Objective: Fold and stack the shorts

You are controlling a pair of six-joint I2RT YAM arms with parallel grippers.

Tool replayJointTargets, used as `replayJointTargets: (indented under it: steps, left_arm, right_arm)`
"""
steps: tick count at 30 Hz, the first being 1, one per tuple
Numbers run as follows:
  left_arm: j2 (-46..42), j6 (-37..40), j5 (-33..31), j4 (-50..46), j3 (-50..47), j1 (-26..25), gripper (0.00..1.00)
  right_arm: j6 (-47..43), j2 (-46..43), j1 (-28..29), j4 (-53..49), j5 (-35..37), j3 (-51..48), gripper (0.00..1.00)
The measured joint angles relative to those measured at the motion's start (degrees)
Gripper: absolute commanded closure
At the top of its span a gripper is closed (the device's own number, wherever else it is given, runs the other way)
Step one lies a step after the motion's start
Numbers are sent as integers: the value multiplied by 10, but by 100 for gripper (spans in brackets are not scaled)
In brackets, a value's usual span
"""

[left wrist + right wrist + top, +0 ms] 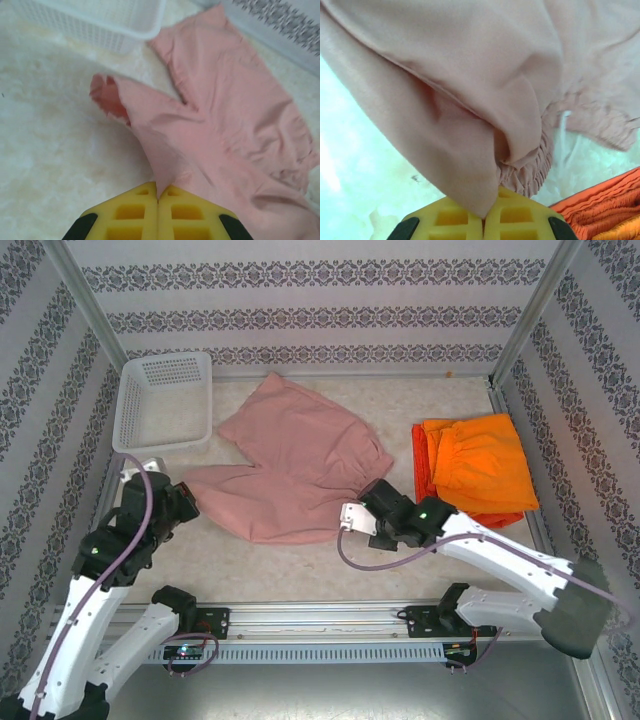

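Note:
The dusty pink shorts point(290, 460) lie spread across the middle of the table. My left gripper point(186, 496) is shut on the hem of their near-left leg; in the left wrist view the pink cloth point(220, 125) runs up from between the yellow fingers point(135, 210) of that gripper point(159, 192). My right gripper point(372, 502) is shut on the waistband corner at their right edge, with pink fabric point(470, 90) draped over its pads point(520, 215). The bright orange shorts point(478, 462) lie folded on the red-orange shorts point(421, 455) at the right.
A white mesh basket point(165, 400) stands at the back left, close to the pink shorts' leg. Patterned walls with metal posts enclose the table. Bare table lies in front of the shorts, between the two arms.

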Motion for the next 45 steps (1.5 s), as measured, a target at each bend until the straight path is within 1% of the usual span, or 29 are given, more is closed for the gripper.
replayJointTargets:
  steps: [8, 11, 16, 19, 21, 23, 26, 35, 45]
  left_arm:
    - [51, 50, -45, -52, 178, 0, 100]
    - [76, 72, -59, -64, 236, 1, 100]
    - [126, 104, -75, -71, 302, 1, 100]
    - [162, 125, -80, -70, 316, 3, 100]
    - [189, 138, -81, -67, 317, 3, 100]
    - [220, 150, -83, -61, 317, 3, 100]
    - [271, 166, -79, -37, 316, 11, 100]
    - [389, 185, -48, 47, 316, 59, 100]
    - [508, 191, -7, 109, 341, 75, 100]
  right_arm:
    - [31, -51, 0, -100, -90, 57, 100]
    - [49, -54, 0, -123, -132, 72, 100]
    - [71, -55, 0, -140, -195, 88, 100]
    - [78, -52, -17, -143, -236, 92, 100]
    - [81, -44, -48, -145, -267, 94, 100]
    - [83, -27, -92, -144, -299, 95, 100]
    - [86, 6, -139, -143, -325, 96, 100]
    - [90, 135, -214, -143, -353, 146, 100]
    - [90, 228, -262, -144, -352, 174, 100]
